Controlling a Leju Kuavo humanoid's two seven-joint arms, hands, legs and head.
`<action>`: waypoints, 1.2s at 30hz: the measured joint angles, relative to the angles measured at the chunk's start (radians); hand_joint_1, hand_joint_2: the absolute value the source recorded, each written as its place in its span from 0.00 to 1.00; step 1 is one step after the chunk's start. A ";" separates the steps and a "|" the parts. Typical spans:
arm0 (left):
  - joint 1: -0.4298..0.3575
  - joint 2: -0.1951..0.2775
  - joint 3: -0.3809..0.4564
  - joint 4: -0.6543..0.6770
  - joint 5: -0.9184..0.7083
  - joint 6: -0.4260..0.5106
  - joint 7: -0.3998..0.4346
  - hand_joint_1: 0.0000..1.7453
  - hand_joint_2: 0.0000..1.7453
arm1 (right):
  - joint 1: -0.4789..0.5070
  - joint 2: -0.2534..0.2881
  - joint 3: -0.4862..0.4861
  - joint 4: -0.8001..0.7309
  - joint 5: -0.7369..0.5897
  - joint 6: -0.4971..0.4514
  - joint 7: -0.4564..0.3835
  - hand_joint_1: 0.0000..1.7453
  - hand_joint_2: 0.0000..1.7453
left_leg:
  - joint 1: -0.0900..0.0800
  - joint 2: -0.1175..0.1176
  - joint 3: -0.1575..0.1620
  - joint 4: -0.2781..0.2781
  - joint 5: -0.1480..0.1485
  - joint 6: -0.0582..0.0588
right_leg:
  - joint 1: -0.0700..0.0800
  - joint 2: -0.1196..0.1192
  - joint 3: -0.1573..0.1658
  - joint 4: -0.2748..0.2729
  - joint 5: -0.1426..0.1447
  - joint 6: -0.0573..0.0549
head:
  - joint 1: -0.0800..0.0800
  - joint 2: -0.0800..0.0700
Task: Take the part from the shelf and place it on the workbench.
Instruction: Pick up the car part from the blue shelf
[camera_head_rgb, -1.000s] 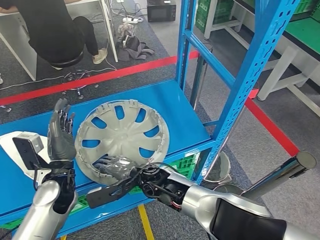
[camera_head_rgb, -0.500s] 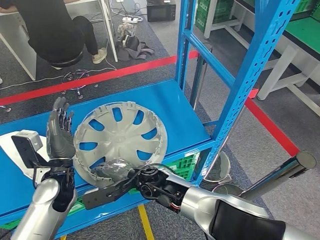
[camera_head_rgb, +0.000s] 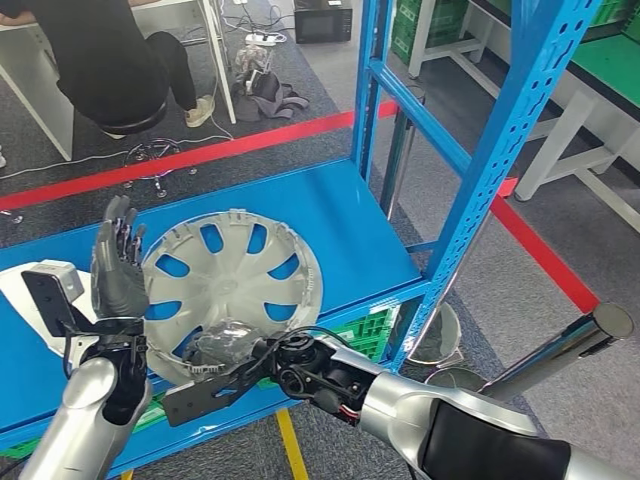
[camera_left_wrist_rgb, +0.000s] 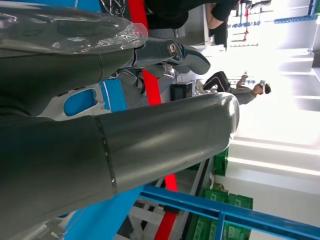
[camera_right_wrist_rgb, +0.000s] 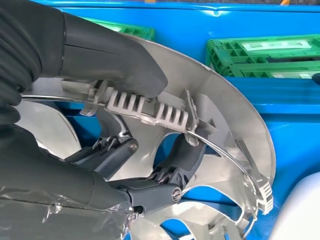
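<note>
The right robot hand (camera_head_rgb: 223, 345) clamps the near rim of the grey wheel cover (camera_head_rgb: 234, 275), which lies on the blue shelf (camera_head_rgb: 355, 225). The left robot hand (camera_head_rgb: 117, 265) stands open beside it, seemingly not touching. Gripped one-sided, the cover could tilt and slip off.

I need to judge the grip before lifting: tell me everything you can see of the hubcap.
The hubcap is a round silver-grey plastic wheel cover with curved cutouts and ribbed clips along its rim. It lies on the blue shelf, inner side up. The right hand grips its near rim, thumb on the edge, fingers curled against the inner side of the clips. The left hand stands open beside it.
</note>
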 joint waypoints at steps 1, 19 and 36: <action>0.000 0.000 0.000 0.000 0.000 -0.002 0.000 0.00 0.00 | -0.001 -0.001 0.000 -0.001 -0.004 0.003 0.003 1.00 1.00 | 0.000 0.000 0.000 0.000 0.000 0.000 | 0.000 0.000 0.000 0.000 0.000 0.000 | 0.000 0.000; -0.001 0.003 0.000 0.000 0.001 -0.016 0.000 0.00 0.00 | 0.006 -0.068 -0.005 -0.006 0.009 -0.016 0.041 0.00 1.00 | 0.000 -0.001 0.000 0.000 0.000 0.000 | -0.001 -0.002 0.000 0.000 0.000 0.001 | 0.000 0.000; 0.001 0.003 0.000 0.000 0.008 -0.008 -0.008 0.00 0.00 | -0.020 -0.108 -0.005 0.045 0.145 -0.041 -0.013 0.00 1.00 | -0.001 -0.003 0.002 0.000 0.001 0.002 | -0.001 -0.003 0.002 0.000 0.000 0.002 | 0.001 0.000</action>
